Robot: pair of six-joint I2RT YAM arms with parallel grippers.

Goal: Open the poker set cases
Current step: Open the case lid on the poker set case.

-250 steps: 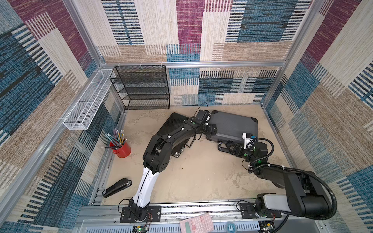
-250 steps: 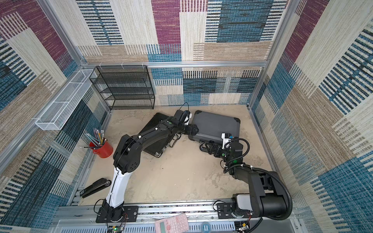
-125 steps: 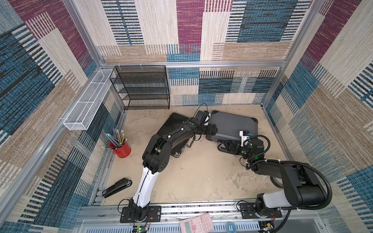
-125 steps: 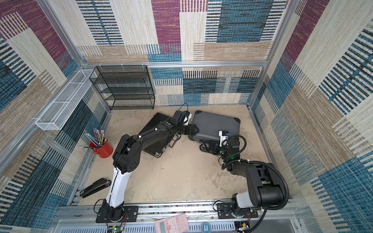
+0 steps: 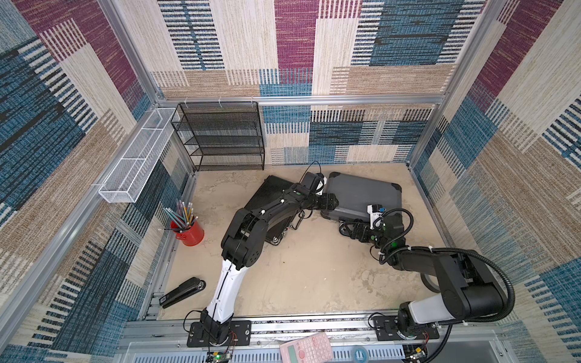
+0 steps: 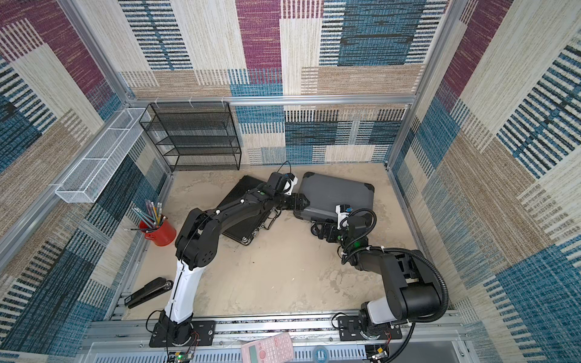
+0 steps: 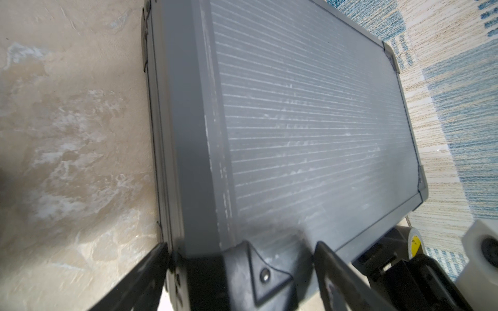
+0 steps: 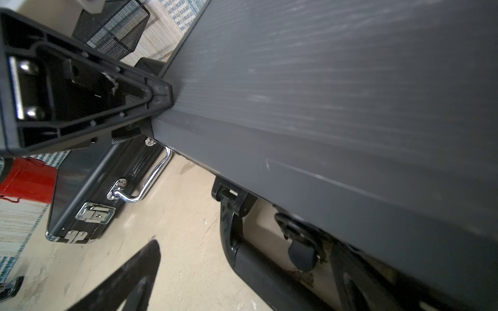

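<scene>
Table (image 5: 308, 283): sandy top; both cases lie flat at its far side.
Grey case (image 5: 371, 195): far right, lid down, not yet opened.
Black case (image 5: 270, 188): just left of the grey case and partly under the left arm. Its silver latch (image 8: 94, 214) looks fastened and nothing touches it.
Left gripper (image 7: 242, 246): fingers spread wide astride the grey case's near-left corner, one against the side wall and one over the lid. No clear pinch shows.
Right gripper (image 8: 245, 250): fingers spread fully at the grey case's near edge, either side of the handle, holding nothing.
Handle (image 8: 242, 258): chunky and black, lying towards the table.
Latch (image 8: 299, 242): dark and blurred beside the handle. I cannot tell whether it is fastened.
Risk, lid: a finger bearing on the corner could pin the lid shut against a lift.
Risk, slide: a sideways push could skid the case off the right fingers' line.
Risk, catch: closing on the handle instead of the latch frees nothing.
</scene>
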